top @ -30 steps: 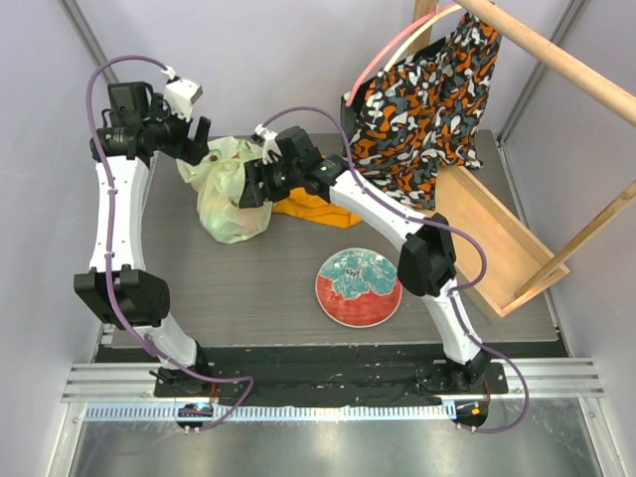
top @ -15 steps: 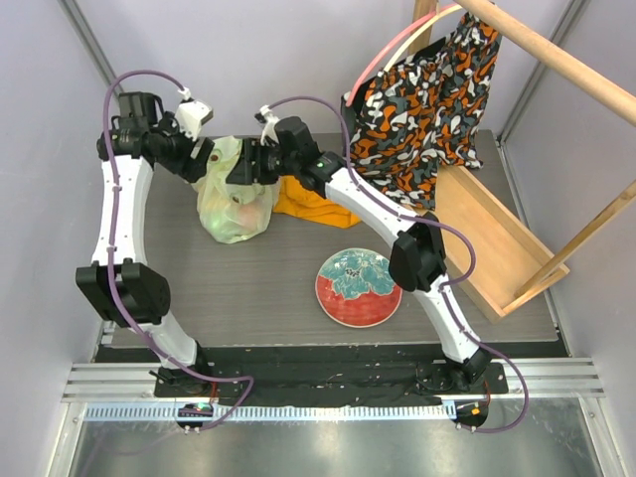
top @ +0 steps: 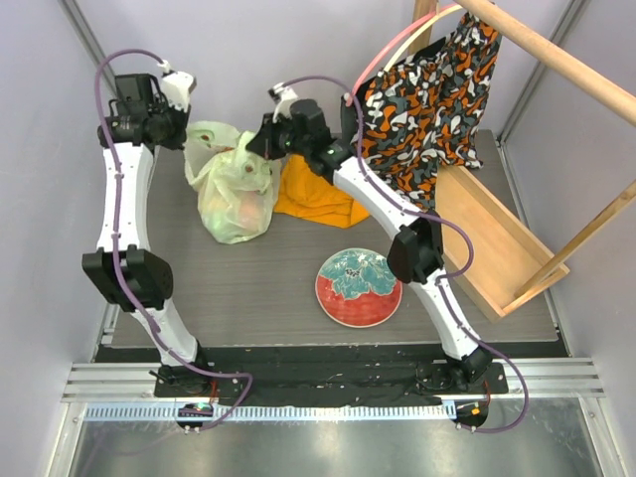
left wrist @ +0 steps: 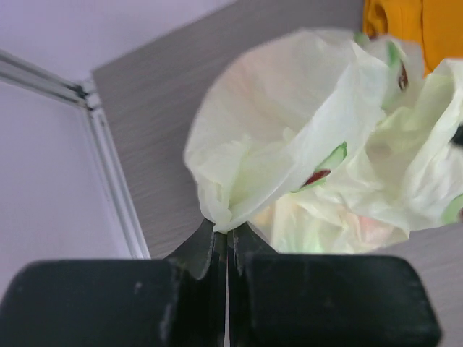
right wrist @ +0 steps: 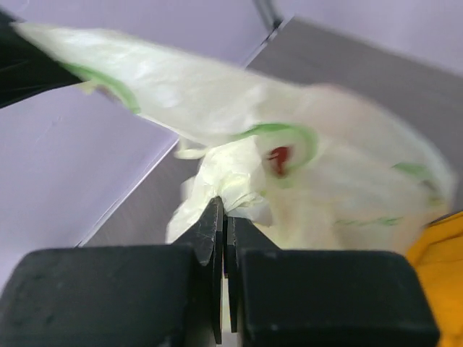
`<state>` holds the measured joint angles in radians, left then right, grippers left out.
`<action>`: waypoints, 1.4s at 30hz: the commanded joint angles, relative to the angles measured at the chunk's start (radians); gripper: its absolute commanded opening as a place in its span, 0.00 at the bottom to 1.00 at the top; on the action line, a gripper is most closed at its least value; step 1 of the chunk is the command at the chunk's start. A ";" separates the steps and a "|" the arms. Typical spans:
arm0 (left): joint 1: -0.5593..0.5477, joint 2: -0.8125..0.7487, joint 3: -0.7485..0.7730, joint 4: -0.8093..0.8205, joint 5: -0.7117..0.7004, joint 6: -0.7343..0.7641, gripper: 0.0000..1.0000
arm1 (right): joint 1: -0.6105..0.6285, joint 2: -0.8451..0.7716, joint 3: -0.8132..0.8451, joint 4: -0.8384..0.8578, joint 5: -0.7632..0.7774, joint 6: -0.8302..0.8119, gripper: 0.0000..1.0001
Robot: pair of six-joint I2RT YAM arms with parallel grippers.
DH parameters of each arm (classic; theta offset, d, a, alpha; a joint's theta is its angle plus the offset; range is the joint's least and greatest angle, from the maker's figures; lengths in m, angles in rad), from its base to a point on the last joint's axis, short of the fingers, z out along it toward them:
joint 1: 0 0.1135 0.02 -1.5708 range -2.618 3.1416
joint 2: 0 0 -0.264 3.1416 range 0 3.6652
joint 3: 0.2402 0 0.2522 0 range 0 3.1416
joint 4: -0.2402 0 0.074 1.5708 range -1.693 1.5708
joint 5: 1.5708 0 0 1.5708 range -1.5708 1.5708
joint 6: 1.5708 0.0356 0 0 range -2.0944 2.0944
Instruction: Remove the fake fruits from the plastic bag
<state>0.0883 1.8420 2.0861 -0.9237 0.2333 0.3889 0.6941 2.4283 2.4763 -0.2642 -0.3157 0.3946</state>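
The left gripper (left wrist: 227, 233) is clamped on a gathered fold of the plastic bag (left wrist: 289, 137), which billows just ahead of its fingertips. The right gripper (right wrist: 223, 213) pinches the bag's opposite edge. Between and below both hands the bag sags, the fake fruits (top: 246, 209) showing as dim coloured shapes inside. An orange cloth (top: 316, 197) lies beside the right gripper.

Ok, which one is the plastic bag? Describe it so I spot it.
Start at the far left of the grey table. The plastic bag is the pale-green, translucent, crinkly sack there, just left of the opaque orange cloth.
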 commanded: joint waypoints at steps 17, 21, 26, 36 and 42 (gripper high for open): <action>0.028 -0.612 -0.293 -0.005 -0.221 -0.182 0.00 | -0.062 -0.440 -0.324 0.048 -0.287 -0.258 0.01; 0.031 -0.532 -0.290 -0.115 -0.207 -0.254 0.00 | -0.057 -0.385 -0.266 0.046 -0.266 -0.254 0.01; 0.053 -0.379 -0.308 -0.057 -0.176 -0.291 0.00 | -0.059 -0.155 -0.024 0.049 -0.203 -0.249 0.01; 0.062 -0.027 0.500 -0.193 -0.203 -0.256 0.00 | -0.050 -0.063 0.156 0.313 -0.006 -0.287 0.01; 0.062 -0.297 0.174 -0.053 -0.181 -0.251 0.00 | -0.048 -0.220 0.040 0.300 -0.077 -0.344 0.01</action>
<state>0.1444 1.7317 2.3955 -1.0615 0.0372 0.1352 0.6376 2.4401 2.5710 -0.0872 -0.3618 0.1024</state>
